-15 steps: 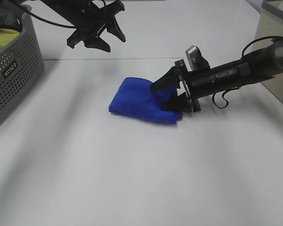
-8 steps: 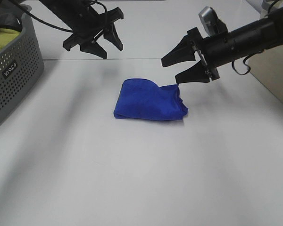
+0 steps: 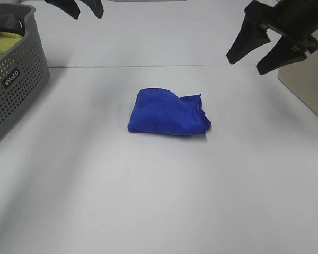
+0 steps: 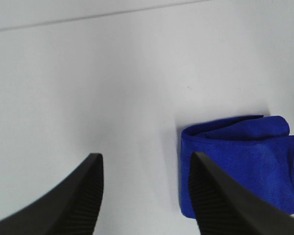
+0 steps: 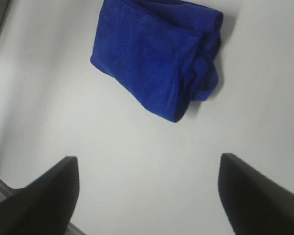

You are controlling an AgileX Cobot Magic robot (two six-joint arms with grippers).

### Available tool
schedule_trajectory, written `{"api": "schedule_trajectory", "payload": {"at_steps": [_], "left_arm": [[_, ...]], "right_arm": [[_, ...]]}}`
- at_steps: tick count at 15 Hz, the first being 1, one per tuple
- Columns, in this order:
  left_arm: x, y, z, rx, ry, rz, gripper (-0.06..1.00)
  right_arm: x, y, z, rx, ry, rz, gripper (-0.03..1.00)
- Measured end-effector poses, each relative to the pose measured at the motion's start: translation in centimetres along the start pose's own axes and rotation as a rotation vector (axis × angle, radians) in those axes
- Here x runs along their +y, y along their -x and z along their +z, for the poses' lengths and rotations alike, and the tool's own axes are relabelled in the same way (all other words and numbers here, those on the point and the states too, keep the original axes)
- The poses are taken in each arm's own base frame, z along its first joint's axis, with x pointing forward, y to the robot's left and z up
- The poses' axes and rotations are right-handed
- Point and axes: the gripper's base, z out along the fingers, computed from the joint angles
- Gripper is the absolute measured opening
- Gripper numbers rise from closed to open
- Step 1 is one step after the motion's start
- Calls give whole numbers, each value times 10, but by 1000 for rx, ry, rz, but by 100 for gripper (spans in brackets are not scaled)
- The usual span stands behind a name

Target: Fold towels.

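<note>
Blue towel lies folded, compact, mid-tabletop. Left gripper & right gripper both spread, empty, raised clear. Folding looks done; next: stow or fetch another.

Left gripper raised, fingers apart, right gripper raised, spread wide, both empty

We see white table, matte, plain, faint seam line running across near far edge. Royal-blue towel lies directly on it, about mid-table, folded into compact bundle, one end rumpled with loose corner sticking out. Grey perforated basket sits at table's left edge, well apart from towel; yellow-green cloth inside it. We note soft shadows on tabletop.
</note>
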Motion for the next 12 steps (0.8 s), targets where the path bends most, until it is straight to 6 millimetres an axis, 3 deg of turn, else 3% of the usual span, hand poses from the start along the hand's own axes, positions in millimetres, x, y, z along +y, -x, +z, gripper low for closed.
{"api": "schedule_trajectory", "payload": {"at_steps": [2,3,5,6,7,8,9,12], "left_arm": [[-20,-7,-43,-40,50,69,51],[-34,-21,-72,-50,88,104,51],[-40,-44,-91,-17,117,105,51],[-44,-61,-110,-11,119,92,51],[-45,-90,-130,16,122,72,51],[-46,-111,-139,44,122,70,51],[-47,-144,-159,60,107,79,51],[-37,-208,-189,76,82,84,51]], "right_arm": [[12,-12,-33,-1,-74,-27,76],[22,-21,-57,-28,-126,-50,76],[31,-30,-82,-83,-182,-74,76],[38,-38,-100,-129,-217,-93,76],[43,-48,-115,-162,-254,-102,76],[49,-61,-129,-194,-283,-111,76],[57,-95,-150,-243,-331,-131,76],[58,-160,-150,-242,-340,-133,76]]}}
